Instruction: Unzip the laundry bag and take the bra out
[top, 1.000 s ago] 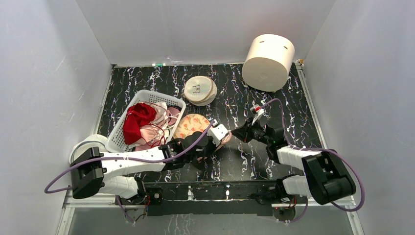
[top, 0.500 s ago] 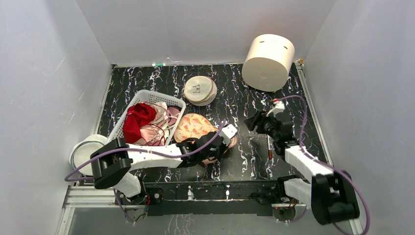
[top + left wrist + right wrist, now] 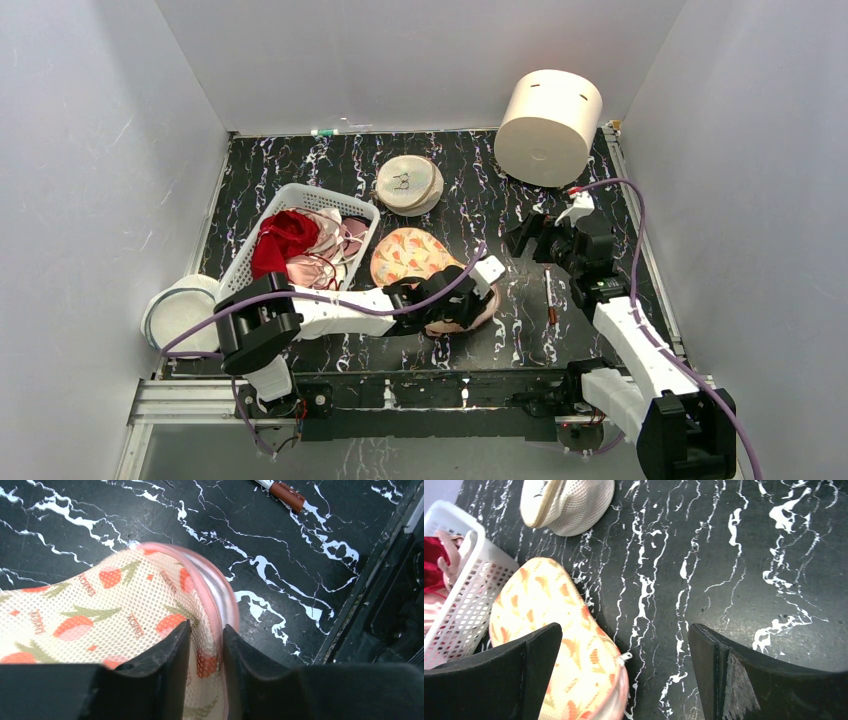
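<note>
The laundry bag [image 3: 410, 255], peach-cream with an orange-red print and pink zip edge, lies on the black marbled table right of the basket. My left gripper [image 3: 462, 305] is at its near right end. In the left wrist view the narrow jaws [image 3: 206, 627] are opening around the bag's [image 3: 100, 595] mesh and pink zip trim. My right gripper [image 3: 522, 240] hovers to the right of the bag, wide open and holding nothing. Its wrist view [image 3: 624, 635] shows the bag [image 3: 549, 630] and a small silver zip pull [image 3: 625, 656] at its edge. The bra is hidden.
A white basket [image 3: 300, 195] holds red and pink clothes [image 3: 285, 240]. A round cream mesh disc [image 3: 408, 184] lies behind the bag, a white cylinder [image 3: 548, 125] stands back right, and a brown-and-white pen [image 3: 549, 293] lies right of the bag. A round white container [image 3: 180, 310] sits at the left edge.
My right gripper let go, opened wide and drew back to the right. My left arm reached further right, and the bag's near end shifted right with it.
</note>
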You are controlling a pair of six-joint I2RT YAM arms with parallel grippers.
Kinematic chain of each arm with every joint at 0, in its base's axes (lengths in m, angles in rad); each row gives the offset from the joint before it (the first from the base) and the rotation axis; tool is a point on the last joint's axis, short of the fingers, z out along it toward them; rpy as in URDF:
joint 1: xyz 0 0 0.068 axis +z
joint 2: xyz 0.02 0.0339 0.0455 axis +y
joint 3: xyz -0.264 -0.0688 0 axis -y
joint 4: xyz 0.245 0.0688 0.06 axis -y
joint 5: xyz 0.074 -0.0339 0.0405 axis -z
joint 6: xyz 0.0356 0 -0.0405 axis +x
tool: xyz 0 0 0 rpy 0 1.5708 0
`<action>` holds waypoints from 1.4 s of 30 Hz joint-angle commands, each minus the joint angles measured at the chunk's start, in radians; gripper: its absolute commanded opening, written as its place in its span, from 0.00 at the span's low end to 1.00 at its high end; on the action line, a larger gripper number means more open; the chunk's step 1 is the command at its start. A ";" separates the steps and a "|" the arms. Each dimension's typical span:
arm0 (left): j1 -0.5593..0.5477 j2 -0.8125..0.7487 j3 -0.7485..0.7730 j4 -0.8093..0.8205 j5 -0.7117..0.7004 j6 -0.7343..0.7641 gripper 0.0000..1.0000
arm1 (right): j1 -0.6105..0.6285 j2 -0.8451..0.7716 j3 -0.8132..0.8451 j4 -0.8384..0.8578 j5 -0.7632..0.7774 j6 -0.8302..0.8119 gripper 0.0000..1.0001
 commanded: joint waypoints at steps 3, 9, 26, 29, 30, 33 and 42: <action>0.011 -0.029 0.051 -0.031 0.021 0.015 0.53 | -0.001 -0.076 0.010 0.052 -0.079 -0.028 0.98; 0.022 -0.085 0.086 -0.059 0.105 0.069 0.84 | -0.001 -0.230 -0.069 0.099 0.015 0.011 0.98; 0.455 -0.373 0.128 -0.085 0.048 0.043 0.98 | 0.000 -0.163 -0.022 -0.004 -0.111 -0.021 0.98; 0.562 -0.412 0.111 -0.086 0.002 0.010 0.98 | 0.002 -0.124 -0.021 -0.004 -0.148 -0.010 0.98; 0.591 -0.428 0.096 -0.077 -0.002 0.012 0.98 | 0.003 -0.111 -0.020 -0.004 -0.159 -0.007 0.98; 0.627 -0.489 0.030 -0.016 -0.046 0.047 0.98 | 0.016 -0.068 -0.009 -0.006 -0.180 -0.001 0.98; 0.642 -0.595 -0.090 0.024 -0.128 0.139 0.98 | 0.323 0.050 0.090 -0.027 -0.032 -0.109 0.97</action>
